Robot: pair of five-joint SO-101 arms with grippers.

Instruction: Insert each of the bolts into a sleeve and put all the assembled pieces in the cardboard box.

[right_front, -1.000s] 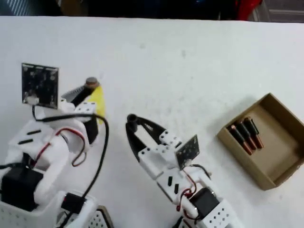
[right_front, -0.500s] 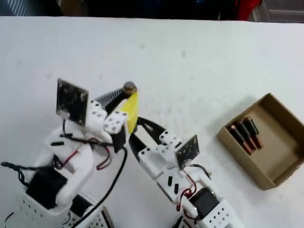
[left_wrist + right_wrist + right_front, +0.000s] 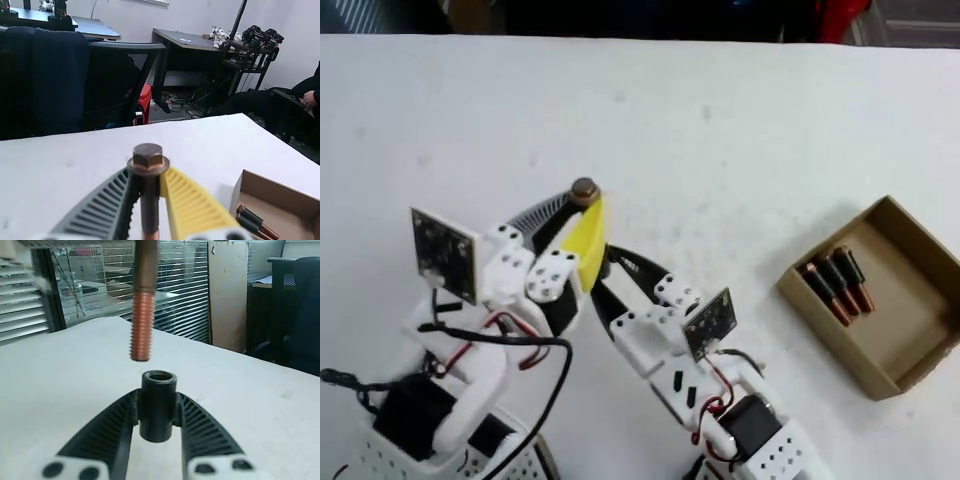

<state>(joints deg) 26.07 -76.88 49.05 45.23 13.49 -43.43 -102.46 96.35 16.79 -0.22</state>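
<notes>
Left gripper (image 3: 148, 176) has its grey and yellow fingers pinched on the bolt (image 3: 148, 192), holding it upright with the hex head just above the fingertips; right gripper (image 3: 157, 415) is clamped on the black sleeve (image 3: 157, 402), both black fingers pressed to its sides, and the sleeve stands upright with its open bore facing up; from the right wrist view the bolt's copper threaded end hangs just above that opening, a clear gap between them, the tip a touch off the bore's centre, nothing inside yet; from the high view the two grippers meet near the middle of the white table (image 3: 720, 130), the left one's yellow finger lying over the right one's tips; away at the table's right side sits the cardboard box (image 3: 920, 345), well apart from both arms; three assembled pieces (image 3: 835, 280) lie side by side in it, tucked against one wall
</notes>
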